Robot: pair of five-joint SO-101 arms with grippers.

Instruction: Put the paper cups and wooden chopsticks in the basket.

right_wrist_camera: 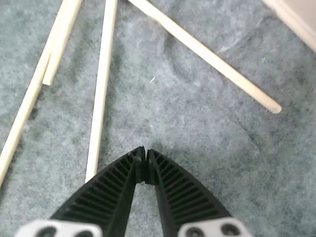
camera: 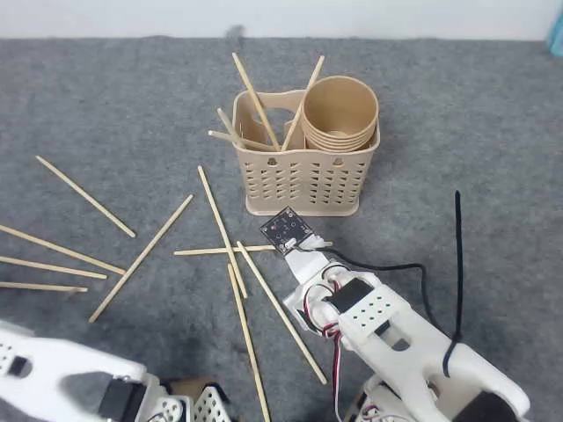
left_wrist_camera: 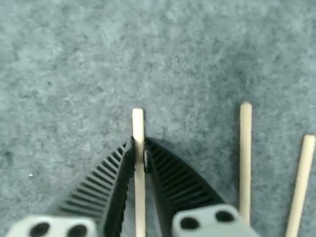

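1. The beige perforated plastic basket stands upright on the grey felt-covered tabletop, and every place below is given from it.
2. A nested stack of tan paper cups fills one compartment of the basket. Several slim wooden chopsticks lean in the other, their tips above the rim. The cup part of the task looks done, since no cup lies outside.
3. Many loose chopsticks lie flat in front of the basket and out past its chopstick side, some crossing one another.
4. The left arm is well away from the basket. Its jaws are clamped on one pale chopstick, with a short length of the end poking past the tips. Whether it has left the tabletop I cannot tell. Such an end grip would probably let the stick hang and drop tip-first into the basket. Two neighbouring sticks lie beside it, untouched.
5. The right arm is just in front of the basket. Its jaws are together with nothing between them, low over bare felt between loose sticks, apparently idle.
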